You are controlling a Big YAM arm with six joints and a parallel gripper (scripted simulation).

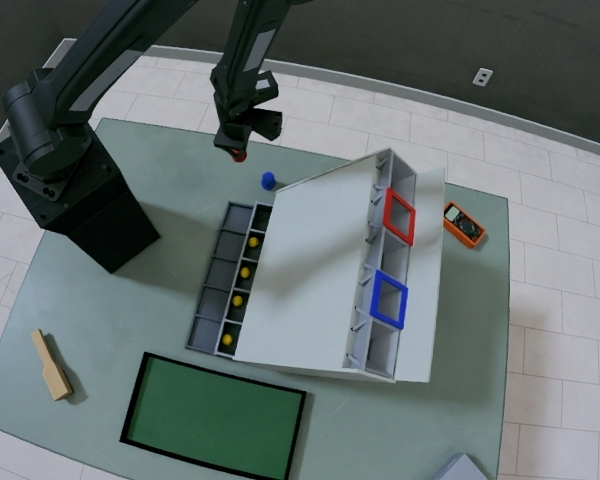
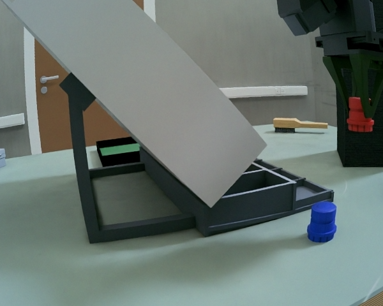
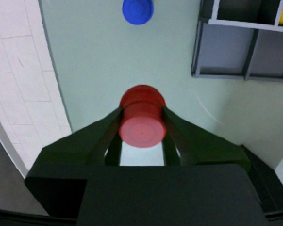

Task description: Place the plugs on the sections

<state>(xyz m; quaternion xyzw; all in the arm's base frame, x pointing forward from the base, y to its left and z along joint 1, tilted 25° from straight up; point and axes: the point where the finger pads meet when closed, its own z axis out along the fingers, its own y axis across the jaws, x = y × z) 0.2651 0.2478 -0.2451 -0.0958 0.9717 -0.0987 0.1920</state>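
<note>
My gripper (image 1: 236, 152) (image 2: 360, 113) (image 3: 141, 113) is shut on the red plug (image 1: 238, 154) (image 2: 359, 115) (image 3: 142, 123) and holds it high above the table, off the far end of the grey section tray (image 1: 215, 268) (image 2: 312, 192) (image 3: 226, 47). The blue plug (image 1: 267, 180) (image 2: 322, 222) (image 3: 138, 10) stands upright on the table beside that end. Yellow marbles (image 1: 253, 241) (image 1: 245, 272) (image 1: 236, 299) lie in the back parts of several sections; the end section shows none. The red-banded funnel (image 1: 399, 215) and the blue-banded funnel (image 1: 388, 299) sit atop the sloped white cover (image 1: 310, 273) (image 2: 135, 82).
A green tray with a black rim (image 1: 212, 413) (image 2: 117, 150) lies at the table's front. A wooden brush (image 1: 50, 365) (image 2: 297, 125) lies at the left. An orange multimeter (image 1: 463, 224) lies beyond the cover. The arm's black base (image 1: 73, 201) (image 2: 366, 141) stands at the back left.
</note>
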